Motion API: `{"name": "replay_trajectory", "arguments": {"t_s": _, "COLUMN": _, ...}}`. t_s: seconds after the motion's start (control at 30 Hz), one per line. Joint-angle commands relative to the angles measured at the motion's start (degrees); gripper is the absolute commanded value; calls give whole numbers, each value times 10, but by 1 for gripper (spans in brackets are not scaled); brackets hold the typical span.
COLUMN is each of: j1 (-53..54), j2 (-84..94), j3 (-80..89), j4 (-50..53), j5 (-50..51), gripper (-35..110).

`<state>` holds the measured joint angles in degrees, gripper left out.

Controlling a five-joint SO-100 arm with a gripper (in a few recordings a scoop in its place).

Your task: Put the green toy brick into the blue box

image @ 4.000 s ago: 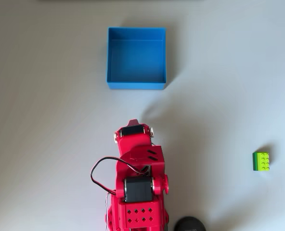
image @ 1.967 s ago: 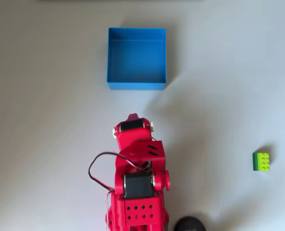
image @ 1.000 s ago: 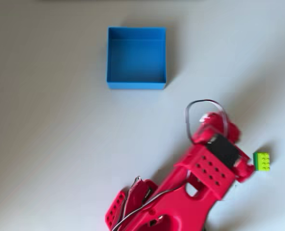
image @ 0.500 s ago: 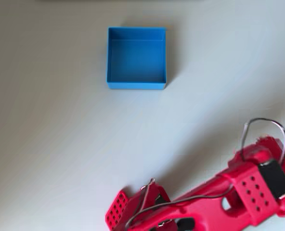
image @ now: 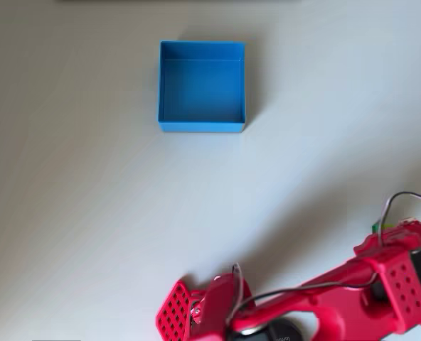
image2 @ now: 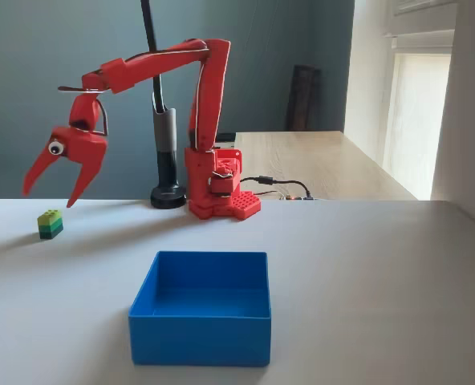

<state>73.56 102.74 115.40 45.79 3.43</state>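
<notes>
The blue box [image2: 200, 317] sits nearest us in the fixed view, empty, ready to receive. Farther back the green toy brick [image2: 50, 224] lies on the desk [image2: 366, 273], well apart from it. Above the brick we hold the fingers [image2: 51, 196] spread wide, apparently poised to descend and straddle it

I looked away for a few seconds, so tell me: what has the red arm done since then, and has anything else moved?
The arm swung from facing the box over to the side where the brick lies, and reached out. Its pincer now hangs open just above the brick, touching nothing. Nothing has been picked up. The brick and the box stayed where they were, and the box is empty.
</notes>
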Motion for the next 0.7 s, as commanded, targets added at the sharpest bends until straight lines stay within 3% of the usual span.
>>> {"name": "replay_trajectory", "arguments": {"t_s": 0.0, "j1": 0, "j2": -9, "j3": -60, "j4": -5, "j5": 20, "gripper": 28}}
{"name": "replay_trajectory", "arguments": {"t_s": 0.67, "j1": 2, "j2": -95, "j3": -78, "j4": -25, "j5": 47, "gripper": 25}}
